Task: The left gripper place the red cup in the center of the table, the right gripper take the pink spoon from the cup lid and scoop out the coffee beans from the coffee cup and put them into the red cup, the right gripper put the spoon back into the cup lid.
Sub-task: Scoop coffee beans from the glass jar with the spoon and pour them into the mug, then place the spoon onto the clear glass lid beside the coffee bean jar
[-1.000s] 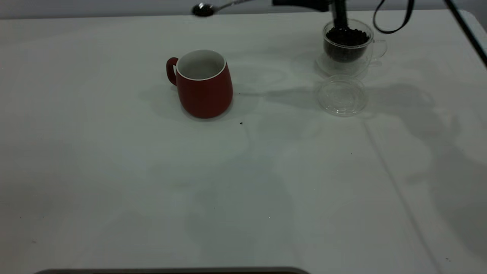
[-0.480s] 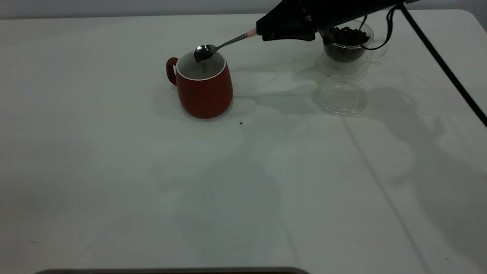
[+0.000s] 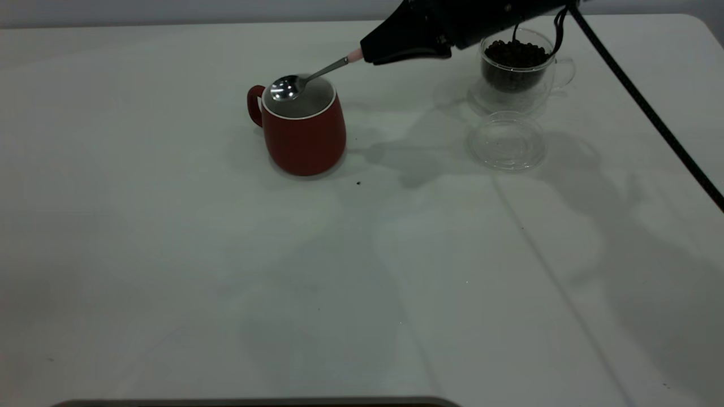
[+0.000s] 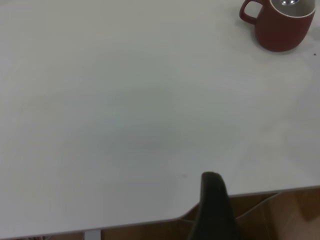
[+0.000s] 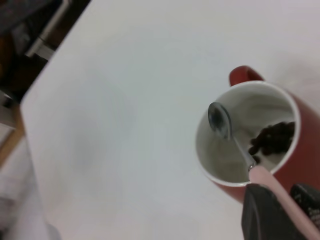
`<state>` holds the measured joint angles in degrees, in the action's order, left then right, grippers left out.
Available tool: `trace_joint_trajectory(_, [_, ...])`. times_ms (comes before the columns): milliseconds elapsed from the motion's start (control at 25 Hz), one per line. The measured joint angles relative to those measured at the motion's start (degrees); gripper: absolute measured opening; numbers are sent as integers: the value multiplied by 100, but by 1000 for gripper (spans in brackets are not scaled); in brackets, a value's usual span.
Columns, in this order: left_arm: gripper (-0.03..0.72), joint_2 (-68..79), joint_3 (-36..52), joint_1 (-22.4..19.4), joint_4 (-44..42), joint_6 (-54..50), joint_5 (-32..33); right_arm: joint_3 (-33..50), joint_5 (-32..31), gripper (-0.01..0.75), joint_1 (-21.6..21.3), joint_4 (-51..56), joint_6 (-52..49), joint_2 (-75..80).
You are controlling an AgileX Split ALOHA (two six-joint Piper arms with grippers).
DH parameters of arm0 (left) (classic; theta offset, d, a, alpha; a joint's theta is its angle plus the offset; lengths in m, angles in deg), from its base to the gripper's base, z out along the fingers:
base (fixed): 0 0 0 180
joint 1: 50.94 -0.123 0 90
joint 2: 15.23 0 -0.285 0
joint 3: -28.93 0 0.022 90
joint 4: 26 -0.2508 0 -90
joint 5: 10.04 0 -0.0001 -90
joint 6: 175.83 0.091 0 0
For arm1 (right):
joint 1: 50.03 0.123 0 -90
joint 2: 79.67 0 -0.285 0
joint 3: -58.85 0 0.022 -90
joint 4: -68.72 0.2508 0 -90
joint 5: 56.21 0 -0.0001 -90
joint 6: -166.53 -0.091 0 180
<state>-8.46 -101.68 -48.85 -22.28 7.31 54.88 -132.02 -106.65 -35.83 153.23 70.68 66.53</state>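
Observation:
The red cup [image 3: 305, 141] stands upright left of the table's middle, handle to the left. My right gripper [image 3: 370, 55] is shut on the pink handle of the spoon [image 3: 284, 87]. The spoon's shiny, empty bowl hangs over the cup's mouth. In the right wrist view the spoon [image 5: 219, 120] sits above the red cup [image 5: 306, 125], with coffee beans [image 5: 272, 140] at its bottom. The glass coffee cup [image 3: 515, 68], full of beans, stands at the back right. The clear cup lid [image 3: 507, 141] lies empty in front of it. One left finger [image 4: 212, 205] shows beyond the table's edge, far from the red cup [image 4: 285, 32].
A single stray bean [image 3: 358, 182] lies on the table in front of the red cup. The right arm's black cable [image 3: 650, 113] slants over the table's right side. The table's edge [image 4: 150, 222] runs close to the left gripper.
My right gripper has come down and leftward with the spoon, from high at the back to over the red cup. The spoon's bowl was dark with beans and now shows empty.

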Motion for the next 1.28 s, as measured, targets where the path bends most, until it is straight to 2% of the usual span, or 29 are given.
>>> trace_joint_trajectory(120, [587, 0, 0, 0, 0, 0, 0, 0, -59, 100, -102, -515, -77, -308])
trace_joint_trajectory(240, [587, 0, 0, 0, 0, 0, 0, 0, -652, 100, -378, -1267, -453, -658])
trace_joint_trajectory(320, [587, 0, 0, 0, 0, 0, 0, 0, -1035, 100, -670, -1624, -721, -839])
trace_joint_trajectory(480, [587, 0, 0, 0, 0, 5, 0, 0, -1584, 100, -1551, -1861, -1204, -946])
trace_joint_trajectory(640, [587, 0, 0, 0, 0, 5, 0, 182, -1607, 100, -2339, -2106, -1580, -932])
trace_joint_trajectory(760, [587, 0, 0, 0, 0, 5, 0, 472, -1625, 100, -2690, -2129, -1677, -774])
trace_joint_trajectory(1000, [587, 0, 0, 0, 0, 5, 0, 654, -1493, 100, -3026, -1878, -1713, -54])
trace_joint_trajectory(1280, [587, 0, 0, 0, 0, 5, 0, 654, -1207, 100, -3057, -1349, -1732, 412])
